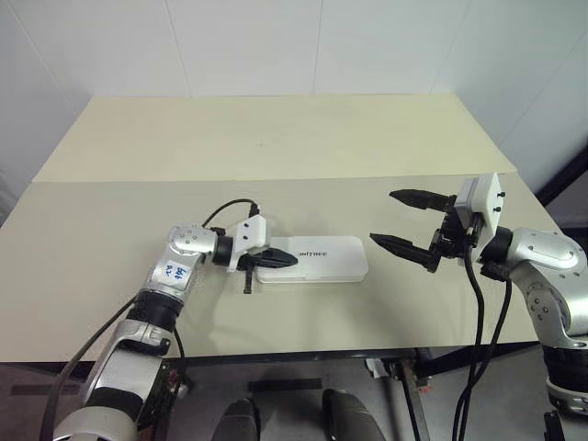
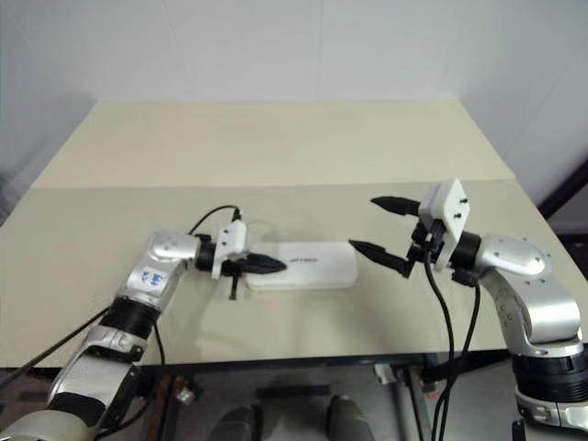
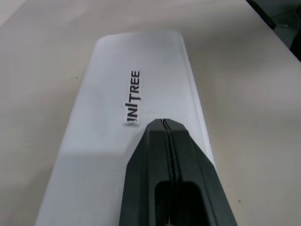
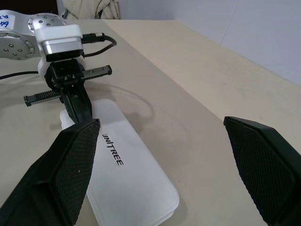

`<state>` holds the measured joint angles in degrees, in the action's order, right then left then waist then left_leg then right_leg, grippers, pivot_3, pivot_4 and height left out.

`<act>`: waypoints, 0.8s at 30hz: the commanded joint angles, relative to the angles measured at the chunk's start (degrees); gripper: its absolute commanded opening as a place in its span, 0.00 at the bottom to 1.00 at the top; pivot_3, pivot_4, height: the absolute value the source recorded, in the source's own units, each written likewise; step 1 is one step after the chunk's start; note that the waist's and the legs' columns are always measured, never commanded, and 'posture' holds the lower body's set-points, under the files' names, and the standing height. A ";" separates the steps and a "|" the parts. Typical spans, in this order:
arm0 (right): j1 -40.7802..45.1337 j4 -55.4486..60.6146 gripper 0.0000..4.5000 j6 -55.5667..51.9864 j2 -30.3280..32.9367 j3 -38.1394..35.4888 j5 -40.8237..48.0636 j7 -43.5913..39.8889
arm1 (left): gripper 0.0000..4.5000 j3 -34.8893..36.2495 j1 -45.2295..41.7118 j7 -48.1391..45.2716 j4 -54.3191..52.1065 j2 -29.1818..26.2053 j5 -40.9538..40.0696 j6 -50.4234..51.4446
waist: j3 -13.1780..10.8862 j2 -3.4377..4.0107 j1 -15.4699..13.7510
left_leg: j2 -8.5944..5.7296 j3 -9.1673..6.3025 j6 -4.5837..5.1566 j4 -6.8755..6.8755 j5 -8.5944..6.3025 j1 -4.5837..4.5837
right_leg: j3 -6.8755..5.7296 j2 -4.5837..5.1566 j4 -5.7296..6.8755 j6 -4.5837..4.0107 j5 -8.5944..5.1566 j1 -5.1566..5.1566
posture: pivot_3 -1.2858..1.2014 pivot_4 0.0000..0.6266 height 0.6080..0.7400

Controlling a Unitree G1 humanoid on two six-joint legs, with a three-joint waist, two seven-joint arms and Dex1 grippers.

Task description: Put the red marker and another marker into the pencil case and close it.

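The pencil case [image 1: 323, 260] is a flat white box with a dark "unitree" print. It lies closed on the beige table, long side across my view. My left gripper [image 1: 292, 261] is shut with nothing between its fingers. It points right, and its tips hover over the lid's left end beside the print [image 3: 132, 98]. My right gripper [image 1: 381, 217] hangs open above the table just right of the case, pointing left toward it, apart from it. The red marker and the other marker are hidden from view.
The beige table [image 1: 110, 239] has a seam across it, with a second tabletop [image 1: 276, 138] behind. Its front edge [image 1: 303, 349] runs close below the case. Black cables [image 1: 478, 303] hang from my right wrist. White walls stand behind and to the right.
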<state>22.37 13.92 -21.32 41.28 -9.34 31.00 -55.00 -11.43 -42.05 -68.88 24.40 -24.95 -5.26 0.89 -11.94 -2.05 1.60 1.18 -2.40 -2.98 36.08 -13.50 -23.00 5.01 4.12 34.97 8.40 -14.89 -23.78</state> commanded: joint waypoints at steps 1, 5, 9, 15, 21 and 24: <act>-0.20 2.76 1.00 0.34 -0.52 -1.44 1.26 1.17 | 0.00 -2.43 1.15 2.15 -2.54 -0.04 2.60 4.84 | 0.00 0.01 0.01 | 0.00 0.00 0.00 0.00 0.00 0.05 | 0.00 0.00 -0.01 0.00 0.00 0.05 | 0.52 0.24 1.00; -0.03 2.58 1.00 0.49 -0.99 -1.26 1.22 1.54 | 0.00 -1.60 1.11 2.09 -5.37 -0.34 0.78 6.82 | 0.00 0.01 0.02 | 0.00 0.00 0.00 -0.01 0.00 0.19 | 0.00 0.00 -0.21 -0.06 -0.03 0.24 | 0.52 0.24 1.00; 0.43 1.73 1.00 1.07 -1.43 -0.40 0.75 1.04 | 0.00 3.35 0.46 1.83 -8.13 -0.45 -4.68 8.24 | 0.00 0.01 0.09 | 0.00 0.00 0.01 -0.01 0.01 0.17 | 0.00 0.00 -0.27 -0.10 -0.05 0.24 | 0.52 0.24 1.00; 2.05 -0.97 1.00 1.97 -1.70 0.29 0.10 -0.24 | 0.00 12.89 1.04 -0.01 -11.87 -5.56 -13.37 9.73 | 0.00 0.01 0.26 | 0.02 0.00 0.01 -0.09 0.00 0.15 | -0.01 0.00 -0.24 -0.04 -0.02 0.16 | 0.52 0.24 1.00; 2.89 -3.71 1.00 3.10 -1.25 0.30 -0.04 -2.23 | 0.21 21.24 7.90 -1.94 -20.05 -14.79 -21.73 17.82 | -0.02 0.04 0.52 | 0.04 0.01 0.03 -0.20 -0.03 0.17 | -0.03 0.01 -0.22 -0.05 -0.03 0.13 | 0.52 0.24 1.00; 2.15 -3.57 1.00 2.86 -0.95 0.32 0.25 -3.25 | 0.43 23.48 10.39 -1.64 -21.57 -17.43 -22.42 17.84 | -0.03 0.04 -0.05 | 0.04 0.00 0.03 -0.16 -0.06 0.14 | -0.05 0.02 -0.25 -0.06 -0.04 0.14 | 0.52 0.24 1.00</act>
<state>24.45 9.08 -19.60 39.72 -8.09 30.64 -57.47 9.79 -31.80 -70.61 5.20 -41.01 -25.83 18.74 -11.96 -2.01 1.55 1.22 -2.42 -2.96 35.94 -13.56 -22.90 4.93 4.14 34.70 8.34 -14.93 -23.64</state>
